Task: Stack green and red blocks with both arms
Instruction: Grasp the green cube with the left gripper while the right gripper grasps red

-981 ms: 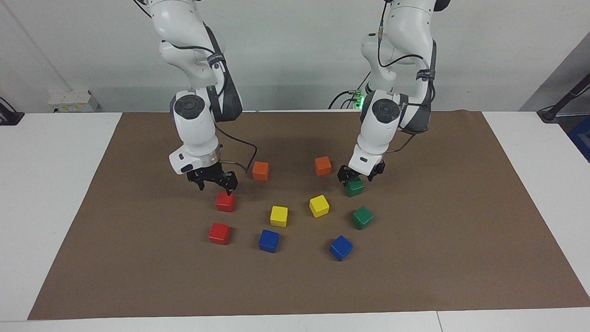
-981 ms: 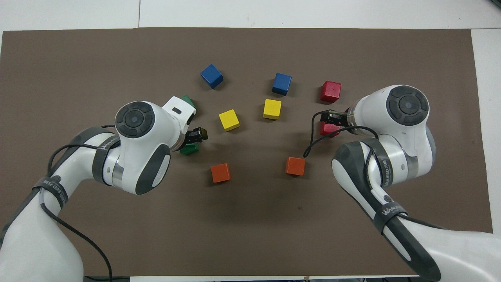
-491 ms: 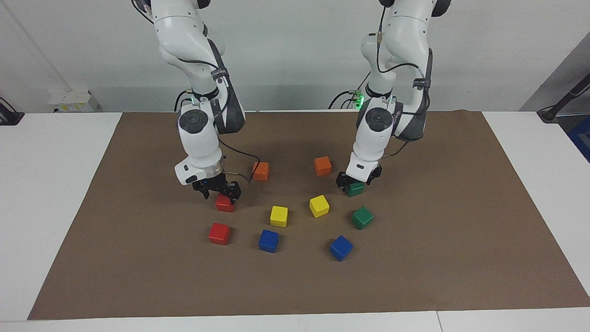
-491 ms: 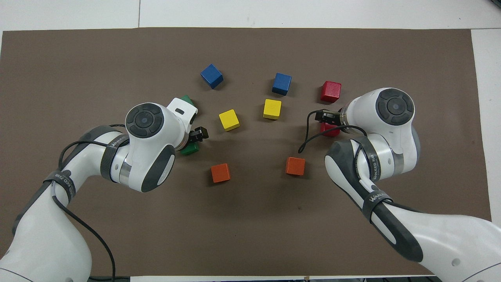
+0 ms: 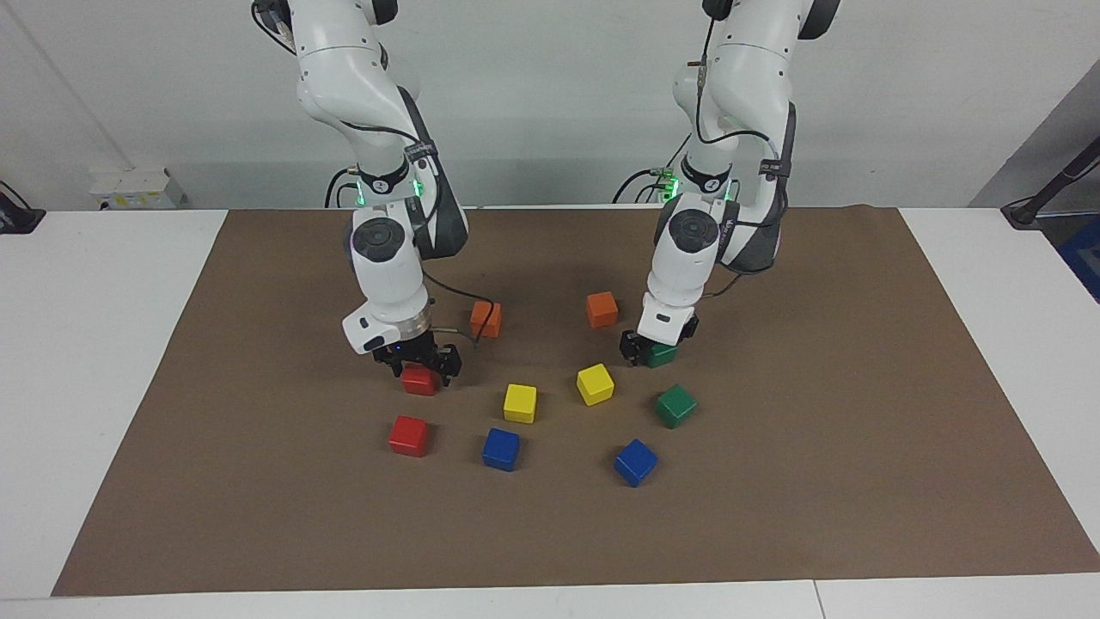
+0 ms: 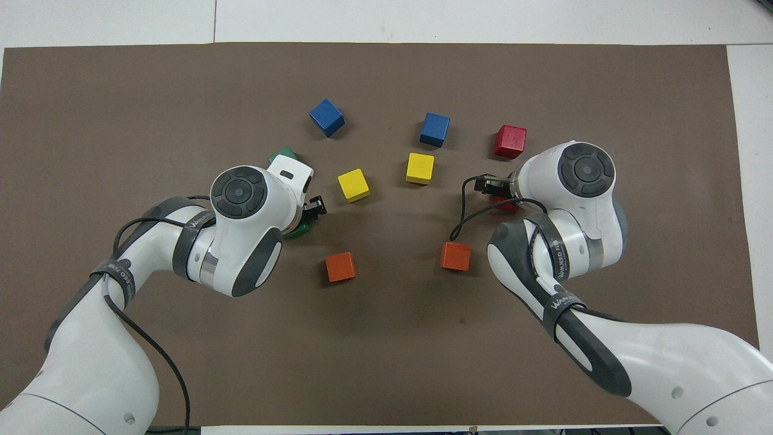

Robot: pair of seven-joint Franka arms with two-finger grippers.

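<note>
My right gripper (image 5: 418,368) is low over the mat, fingers open on either side of a red block (image 5: 419,382), which peeks out under the wrist in the overhead view (image 6: 505,204). The second red block (image 5: 408,436) lies farther from the robots. My left gripper (image 5: 655,349) is down at a green block (image 5: 663,355), fingers open around it; the block's edge shows under the wrist in the overhead view (image 6: 298,230). The second green block (image 5: 676,406) lies farther out, partly hidden by the left wrist in the overhead view (image 6: 278,155).
Two orange cubes (image 5: 485,319) (image 5: 601,309) lie nearer the robots, between the arms. Two yellow cubes (image 5: 520,402) (image 5: 595,383) and two blue cubes (image 5: 501,449) (image 5: 636,462) lie in the middle of the brown mat (image 5: 816,447).
Both grippers have come down from just above their blocks to block height. The right gripper now straddles the red block and the left the green block. No block has moved.
</note>
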